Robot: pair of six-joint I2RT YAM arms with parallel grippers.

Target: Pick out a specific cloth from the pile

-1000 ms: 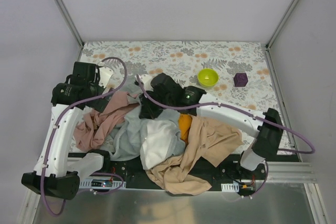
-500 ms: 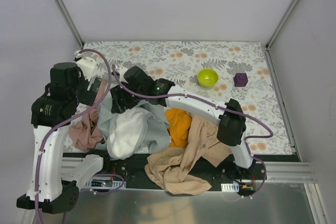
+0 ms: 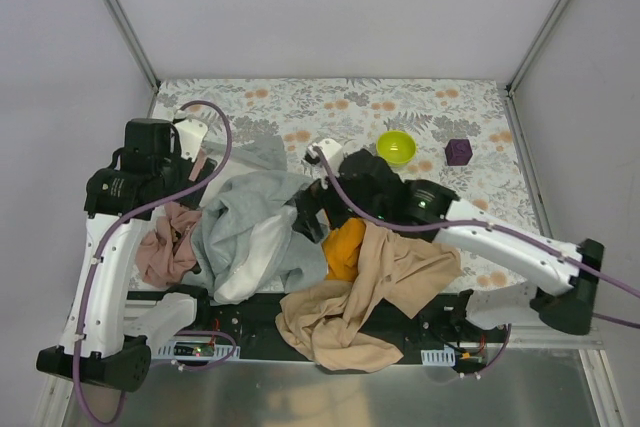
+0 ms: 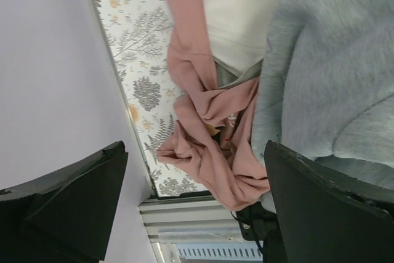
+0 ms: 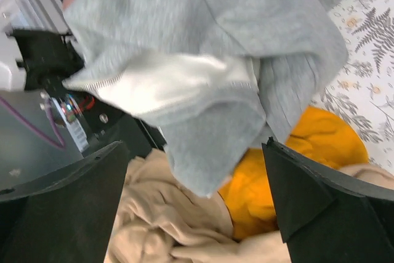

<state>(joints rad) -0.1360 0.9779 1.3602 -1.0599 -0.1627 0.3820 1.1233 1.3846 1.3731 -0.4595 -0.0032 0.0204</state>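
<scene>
The cloth [image 3: 345, 247], bright orange-yellow, lies in the pile between a grey garment [image 3: 250, 215] and a tan one [image 3: 385, 282]; it also shows in the right wrist view as an orange fold [image 5: 308, 152]. My right gripper [image 3: 314, 213] hovers open over the grey garment's hem [image 5: 209, 140], just left of the cloth, holding nothing. My left gripper [image 3: 186, 177] hangs open above the dusty pink cloth [image 4: 212, 133] at the pile's left end, with nothing between its fingers [image 4: 80, 195].
A lime-green bowl [image 3: 396, 147] and a small purple cube [image 3: 458, 152] stand on the floral table at the back right. White fabric [image 3: 250, 267] shows under the grey garment. The metal rail [image 4: 184, 214] runs along the near edge, and a wall rises close on the left.
My right gripper dragged the grey garment left, opened and let it drop, then swung back right. More of the orange cloth is uncovered. The left arm shifted and returned.
</scene>
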